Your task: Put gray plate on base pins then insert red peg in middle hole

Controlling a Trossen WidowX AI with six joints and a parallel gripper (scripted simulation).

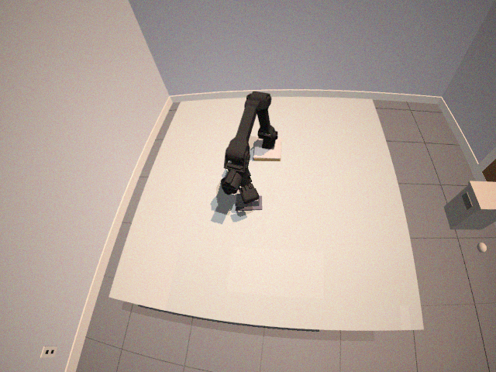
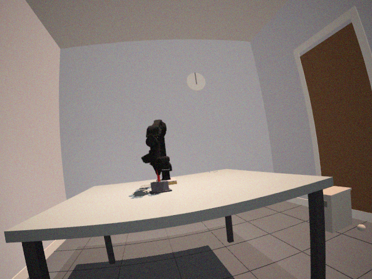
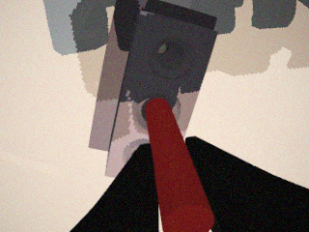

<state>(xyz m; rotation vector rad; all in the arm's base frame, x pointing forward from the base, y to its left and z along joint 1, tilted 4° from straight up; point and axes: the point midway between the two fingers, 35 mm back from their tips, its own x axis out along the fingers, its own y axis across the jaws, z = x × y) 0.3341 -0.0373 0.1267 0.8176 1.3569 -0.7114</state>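
My gripper [image 2: 157, 172] [image 3: 168, 150] is shut on the red peg [image 2: 158, 177] [image 3: 180, 188]. The peg points down at the middle hole of the gray plate [image 3: 199, 60], and its lower end overlaps that hole in the wrist view. Whether the tip is just above the hole or slightly inside it cannot be told. The plate lies on the gray base [image 2: 168, 190] [image 3: 102, 116] and looks flat. One outer hole shows beyond the peg, and the other is partly hidden by a finger. In the top view the arm covers the peg and much of the block.
A pale flat block [image 1: 267, 154] with a yellowish edge [image 2: 172, 182] is on the white table [image 1: 320, 240] by the arm's foot. The arm's shadows fall across the table and part of the plate.
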